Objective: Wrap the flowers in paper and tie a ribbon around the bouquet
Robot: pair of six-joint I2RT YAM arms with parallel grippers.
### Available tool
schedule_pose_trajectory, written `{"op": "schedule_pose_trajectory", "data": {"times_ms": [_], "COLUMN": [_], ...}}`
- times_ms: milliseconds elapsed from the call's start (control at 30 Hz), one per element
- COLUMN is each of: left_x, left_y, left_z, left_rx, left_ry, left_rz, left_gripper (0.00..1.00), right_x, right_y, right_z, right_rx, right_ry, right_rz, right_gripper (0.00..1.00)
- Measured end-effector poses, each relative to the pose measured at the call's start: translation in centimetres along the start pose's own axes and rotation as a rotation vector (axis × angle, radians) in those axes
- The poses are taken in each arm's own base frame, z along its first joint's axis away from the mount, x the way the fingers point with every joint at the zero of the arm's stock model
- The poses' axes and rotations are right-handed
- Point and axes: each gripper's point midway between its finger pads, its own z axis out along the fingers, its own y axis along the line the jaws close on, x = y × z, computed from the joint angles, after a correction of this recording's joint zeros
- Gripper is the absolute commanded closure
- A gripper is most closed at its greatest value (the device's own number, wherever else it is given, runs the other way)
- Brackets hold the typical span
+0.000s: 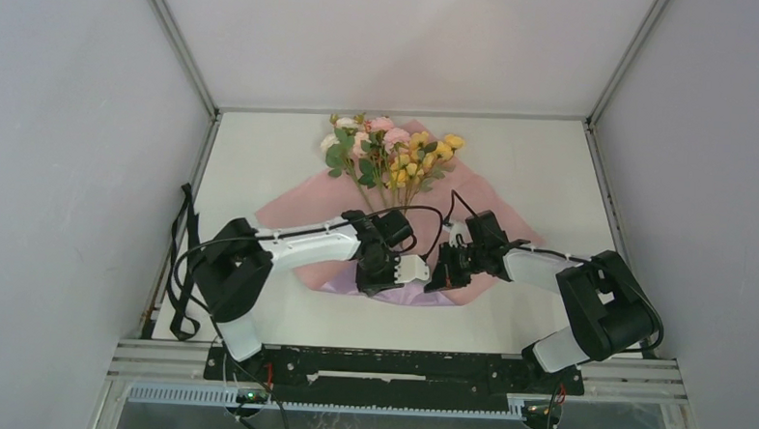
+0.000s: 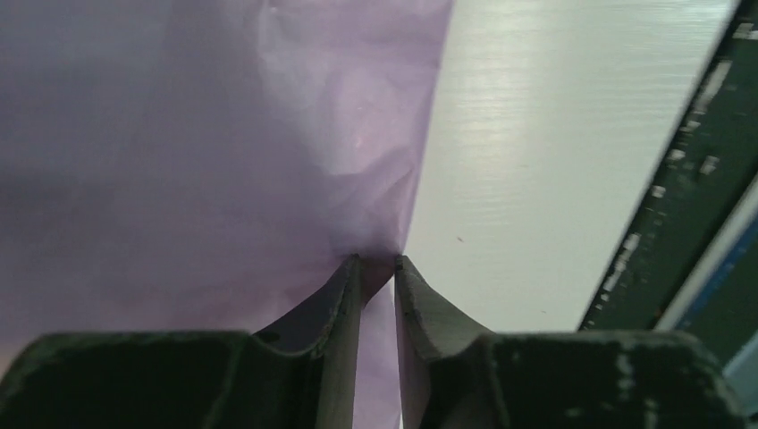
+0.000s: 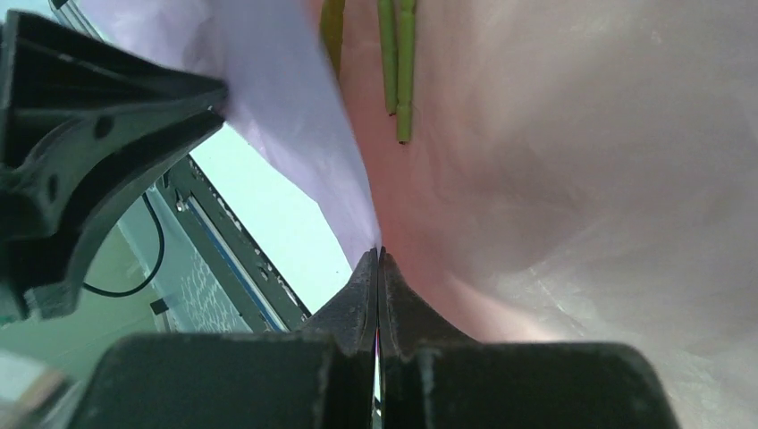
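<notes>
At the near edge of the paper, both my pincers sit side by side. My right pincer is clamped tight on the sheet's edge, where the lilac and pink faces meet. My left pincer stands narrowly parted, the lilac edge running between its fingers but not pinched. The flowers lie on the paper, blooms far, stalks pointing near toward my right grip. I judge the fold must travel far, over them.
</notes>
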Motion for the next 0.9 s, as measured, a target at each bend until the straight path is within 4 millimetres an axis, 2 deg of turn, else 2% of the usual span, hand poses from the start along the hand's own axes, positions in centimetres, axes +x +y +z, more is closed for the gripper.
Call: {"op": "schedule_pose_trajectory", "data": {"times_ms": [133, 267, 367, 533, 767, 900], "left_x": [0.5, 1.0, 3.0, 6.3, 9.6, 12.0], "left_y": [1.3, 1.8, 1.1, 0.6, 1.0, 0.5], "left_z": [1.0, 1.4, 1.9, 1.0, -0.3, -1.4], "left_rx": [-0.042, -0.067, -0.051, -0.035, -0.017, -0.010], "left_ry": [0.035, 0.046, 0.085, 0.122, 0.150, 0.169], "left_rz": [-0.003, -0.001, -0.009, -0.063, -0.173, -0.221], "left_gripper": [0.76, 0.76, 0.75, 0.73, 0.72, 0.72], "right_x": [0.0, 0.0, 0.0, 0.1, 0.0, 0.0], "right_y": [-0.1, -0.3, -0.5, -0.8, -1.2, -1.3], "right_z": [0.0, -0.2, -0.3, -0.5, -0.8, -0.8], "right_rx": [0.003, 0.009, 0.013, 0.020, 0.027, 0.027], "right_ry": [0.000, 0.000, 0.000, 0.002, 0.000, 0.000], "right_rz": [0.002, 0.013, 0.019, 0.033, 0.047, 0.050], "right_gripper": [1.00, 1.00, 1.00, 1.00, 1.00, 1.00]}}
